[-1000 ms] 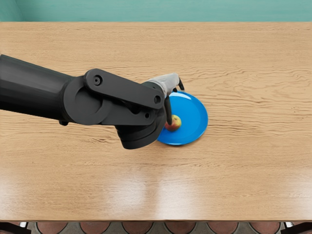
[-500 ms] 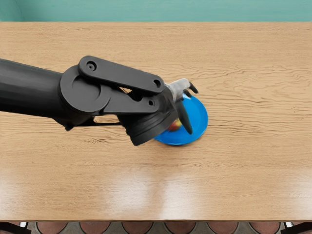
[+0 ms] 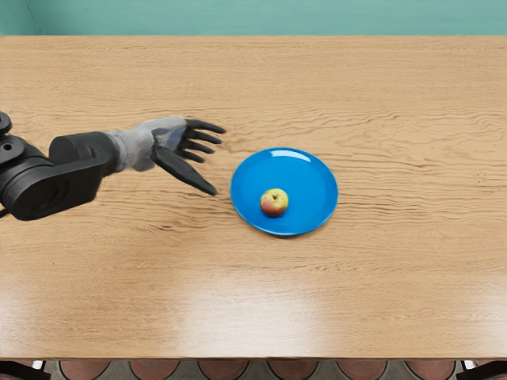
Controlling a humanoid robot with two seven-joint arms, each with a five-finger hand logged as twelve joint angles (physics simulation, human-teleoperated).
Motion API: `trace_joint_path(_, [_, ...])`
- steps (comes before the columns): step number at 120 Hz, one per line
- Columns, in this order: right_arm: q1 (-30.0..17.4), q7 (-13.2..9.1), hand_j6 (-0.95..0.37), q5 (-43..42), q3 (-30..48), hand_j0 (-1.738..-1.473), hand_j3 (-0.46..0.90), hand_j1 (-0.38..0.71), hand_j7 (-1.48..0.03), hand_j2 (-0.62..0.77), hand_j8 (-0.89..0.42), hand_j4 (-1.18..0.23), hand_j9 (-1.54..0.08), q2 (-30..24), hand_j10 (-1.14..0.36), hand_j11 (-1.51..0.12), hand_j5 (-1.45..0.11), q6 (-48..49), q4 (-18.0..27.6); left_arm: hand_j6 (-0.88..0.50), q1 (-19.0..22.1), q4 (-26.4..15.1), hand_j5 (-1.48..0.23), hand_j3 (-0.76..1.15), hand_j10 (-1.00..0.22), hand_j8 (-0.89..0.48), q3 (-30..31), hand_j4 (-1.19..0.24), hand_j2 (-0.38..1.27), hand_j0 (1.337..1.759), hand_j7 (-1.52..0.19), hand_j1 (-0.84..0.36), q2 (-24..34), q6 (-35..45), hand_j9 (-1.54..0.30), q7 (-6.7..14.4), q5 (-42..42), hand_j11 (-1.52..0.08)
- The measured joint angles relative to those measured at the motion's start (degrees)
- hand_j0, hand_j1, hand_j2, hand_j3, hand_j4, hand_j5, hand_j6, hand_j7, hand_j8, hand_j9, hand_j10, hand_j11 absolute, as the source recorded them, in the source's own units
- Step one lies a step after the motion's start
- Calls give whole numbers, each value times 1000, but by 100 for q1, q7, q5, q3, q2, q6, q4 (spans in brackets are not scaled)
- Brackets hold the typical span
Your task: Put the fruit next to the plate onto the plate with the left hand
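A small red and yellow apple (image 3: 274,202) sits on the blue plate (image 3: 313,178), a little left of the plate's middle. My left hand (image 3: 192,150) hangs over the table to the left of the plate, apart from it, with its fingers spread and nothing in them. Its dark forearm runs back to the picture's left edge. The right arm does not show.
The wooden table (image 3: 380,269) fills the view, with a teal wall behind its far edge and the near edge at the bottom.
The left hand has let go of the apple, opened, and drawn back to the left, off the plate. The apple now lies uncovered on the plate.
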Motion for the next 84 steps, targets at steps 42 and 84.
trace_joint_path(42, [0,0,-39,0,0,-1658,0,-303,-50,-8,-39,-39,-50,0,-39,-50,-50,0,0,-247,3205,314,-321,0,-247,-247,-3883,-247,50,1658,-321,54,369,-3913,-321,-153,136,-321])
trace_joint_path(84, [0,0,-39,0,0,-1658,0,-303,-50,-8,-39,-39,-50,0,-39,-50,-50,0,0,-247,4052,915,-321,0,-247,-247,-5611,-247,51,1658,-321,54,331,-4366,-320,-157,19,-320])
